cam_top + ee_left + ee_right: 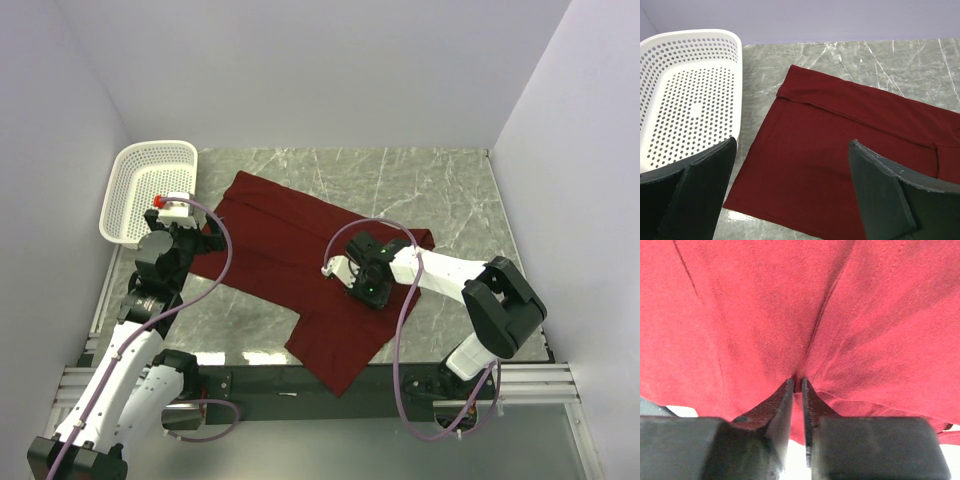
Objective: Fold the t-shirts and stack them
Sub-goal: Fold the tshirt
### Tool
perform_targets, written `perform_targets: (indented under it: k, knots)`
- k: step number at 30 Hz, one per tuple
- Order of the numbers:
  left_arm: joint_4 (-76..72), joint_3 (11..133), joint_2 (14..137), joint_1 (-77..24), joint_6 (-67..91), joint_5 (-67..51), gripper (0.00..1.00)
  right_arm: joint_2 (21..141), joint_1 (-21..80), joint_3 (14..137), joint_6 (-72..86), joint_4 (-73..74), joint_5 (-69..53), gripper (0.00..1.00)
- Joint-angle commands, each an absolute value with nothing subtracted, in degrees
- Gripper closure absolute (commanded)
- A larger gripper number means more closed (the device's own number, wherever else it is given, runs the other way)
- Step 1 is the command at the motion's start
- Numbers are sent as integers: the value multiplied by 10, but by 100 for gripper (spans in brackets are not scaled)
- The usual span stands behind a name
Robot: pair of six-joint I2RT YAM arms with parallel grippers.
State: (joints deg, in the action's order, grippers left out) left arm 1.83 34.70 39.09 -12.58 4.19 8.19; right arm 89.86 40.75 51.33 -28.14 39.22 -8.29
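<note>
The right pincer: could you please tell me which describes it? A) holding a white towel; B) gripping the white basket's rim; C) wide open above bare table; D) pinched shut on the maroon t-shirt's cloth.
D: the right wrist view shows the right pincer with its fingers nearly together, a fold of the maroon t-shirt gathered between them.

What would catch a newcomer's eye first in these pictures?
The dark red t-shirt spread across the marble table, with the right gripper pinching a ridge of its cloth. Then the white basket at the far left corner, near the open left gripper.
</note>
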Motion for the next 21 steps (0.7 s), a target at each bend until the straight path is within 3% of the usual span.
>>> perform_targets:
  k: [1,10,21]
  knots:
    - [8,344,383,-124,51,72,1,873,413,528,-287,414,-98,81]
    - [8,343,381,-124,52,71,1,867,412,534,-288,415,-96,94]
    - [8,342,381,-124,51,70,1,846,412,548,-292,427,-110,98]
